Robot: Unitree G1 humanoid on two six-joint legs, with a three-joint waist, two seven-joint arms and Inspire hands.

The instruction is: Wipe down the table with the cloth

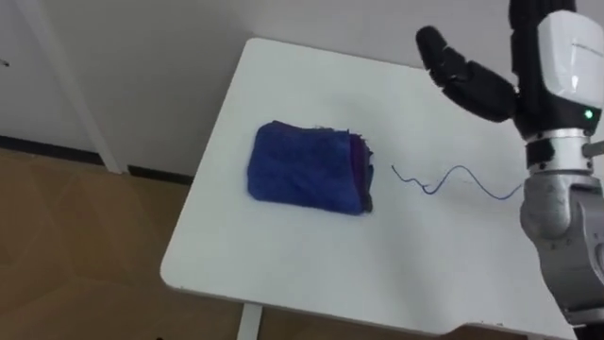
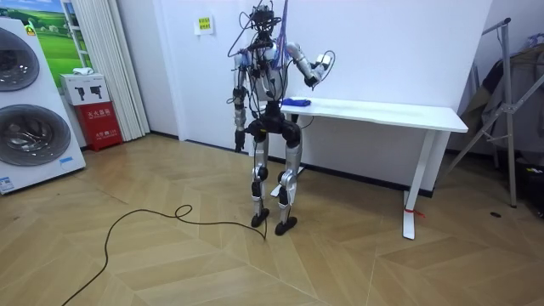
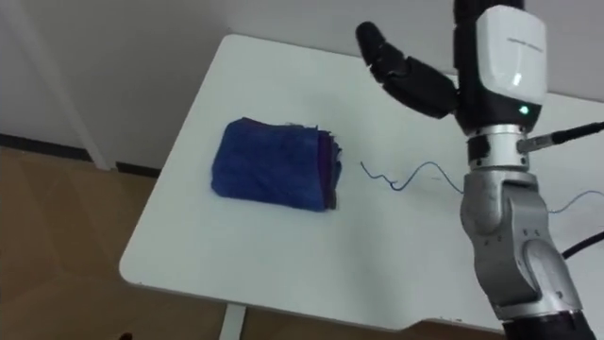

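Note:
A folded blue cloth (image 1: 307, 168) lies on the left part of the white table (image 1: 283, 255), near its left edge. To its right, a thin blue scribbled line (image 1: 453, 179) runs across the tabletop. My right hand (image 1: 467, 76) is raised above the table's far right part, well apart from the cloth, with its dark fingers relaxed and holding nothing. In the room view I stand upright at the table's end with the right hand (image 2: 316, 72) lifted, and my left hand (image 2: 239, 134) hangs at my side.
The table (image 2: 382, 112) stands against a white wall, with wooden floor around it. Washing machines (image 2: 25, 102) and a red box (image 2: 95, 115) stand at the room view's left. A metal rack (image 2: 510, 102) stands at its right.

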